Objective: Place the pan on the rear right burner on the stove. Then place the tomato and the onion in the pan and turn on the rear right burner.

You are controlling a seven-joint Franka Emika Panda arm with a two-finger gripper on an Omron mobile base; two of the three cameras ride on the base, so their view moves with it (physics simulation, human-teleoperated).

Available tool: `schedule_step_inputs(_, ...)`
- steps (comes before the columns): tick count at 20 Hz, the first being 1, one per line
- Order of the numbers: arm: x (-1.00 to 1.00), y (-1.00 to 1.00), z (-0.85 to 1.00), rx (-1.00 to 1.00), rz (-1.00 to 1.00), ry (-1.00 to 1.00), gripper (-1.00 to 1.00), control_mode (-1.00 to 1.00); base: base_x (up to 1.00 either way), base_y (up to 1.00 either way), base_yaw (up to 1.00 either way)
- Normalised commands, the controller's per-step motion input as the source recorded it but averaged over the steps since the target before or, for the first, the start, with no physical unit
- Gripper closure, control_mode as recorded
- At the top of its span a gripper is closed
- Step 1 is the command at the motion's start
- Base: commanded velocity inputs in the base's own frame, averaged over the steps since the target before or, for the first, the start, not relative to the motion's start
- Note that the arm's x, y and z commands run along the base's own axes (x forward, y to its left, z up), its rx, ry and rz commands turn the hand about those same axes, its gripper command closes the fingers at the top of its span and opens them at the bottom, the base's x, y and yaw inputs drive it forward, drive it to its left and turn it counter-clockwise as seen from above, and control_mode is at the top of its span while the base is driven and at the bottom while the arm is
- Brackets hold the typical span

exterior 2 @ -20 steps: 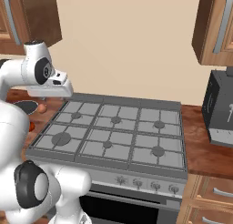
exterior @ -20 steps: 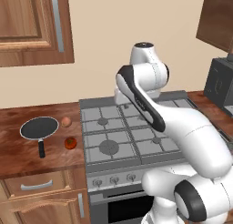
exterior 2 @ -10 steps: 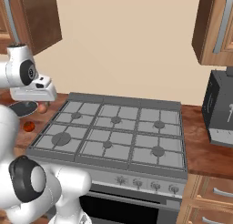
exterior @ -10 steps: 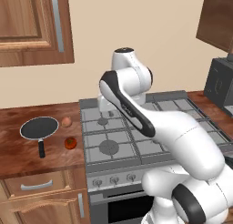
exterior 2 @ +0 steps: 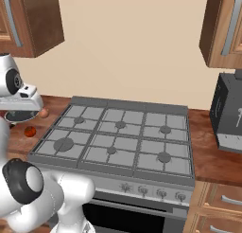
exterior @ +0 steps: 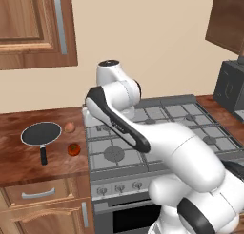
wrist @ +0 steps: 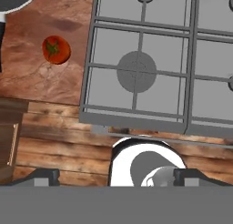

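The arm has swung left toward the counter. One pan (exterior: 41, 133), one tomato (wrist: 56, 49), one onion (exterior: 69, 127); pan cut off above the wide-spread fingers (wrist: 43, 176).

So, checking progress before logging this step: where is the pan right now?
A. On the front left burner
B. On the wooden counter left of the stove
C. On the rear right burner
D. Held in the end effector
B: the pan sits on the counter left of the stove, beside the onion and tomato.

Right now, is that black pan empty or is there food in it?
Empty. The pan sits bare on the counter; the tomato and onion lie beside it.
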Motion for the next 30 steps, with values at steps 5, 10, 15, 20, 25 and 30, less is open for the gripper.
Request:
schedule_step_inputs(5, -0.01, 0.53, -0.21, 0.0, 0.0, 0.0, -1.0, -1.0, 0.0, 0.0, 0.0)
schedule_step_inputs(10, 0.0, 0.54, -0.18, 0.0, -0.01, 0.01, -1.0, -1.0, 0.0, 0.0, 0.0)
schedule_step_inputs(15, 0.0, 0.52, -0.19, 0.0, -0.01, 0.0, -1.0, -1.0, 0.0, 0.0, 0.0)
schedule_step_inputs(20, 0.04, 0.51, -0.22, 0.0, -0.02, 0.0, -1.0, -1.0, 0.0, 0.0, 0.0)
schedule_step_inputs(25, 0.02, 0.29, -0.18, 0.0, -0.02, 0.0, -1.0, -1.0, 0.0, 0.0, 0.0)
schedule_step_inputs(30, 0.03, 0.27, -0.13, 0.0, -0.03, 0.0, -1.0, -1.0, 0.0, 0.0, 0.0)
